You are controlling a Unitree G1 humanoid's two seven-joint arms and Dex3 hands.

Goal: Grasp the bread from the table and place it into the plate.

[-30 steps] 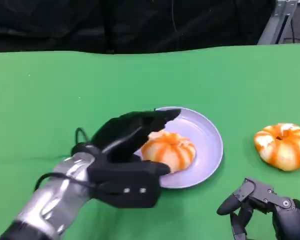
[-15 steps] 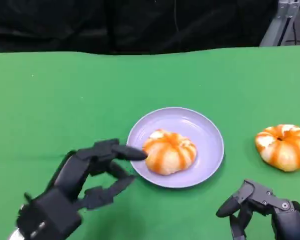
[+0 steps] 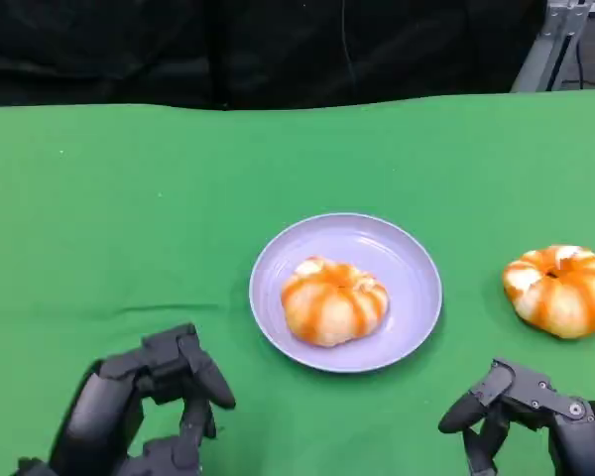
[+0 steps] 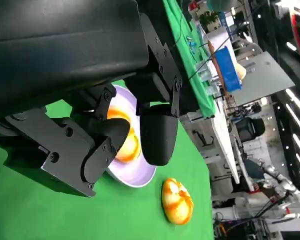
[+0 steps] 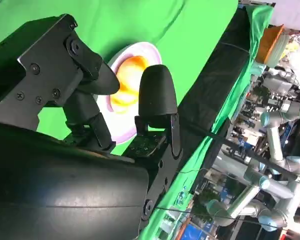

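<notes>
Bread (image 3: 333, 300) sits in the plate (image 3: 416, 260), a second bun (image 3: 559, 289) lies on the table (image 3: 129, 198) well right of it — we judge placing done here, left hand (image 3: 144, 412) empty, fingers nearly closed, right hand (image 3: 531, 416) likewise empty — next that bun.

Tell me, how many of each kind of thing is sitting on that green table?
Bread: 2, one on the plate and one on the cloth
Plate: 1
Total: 3
</notes>
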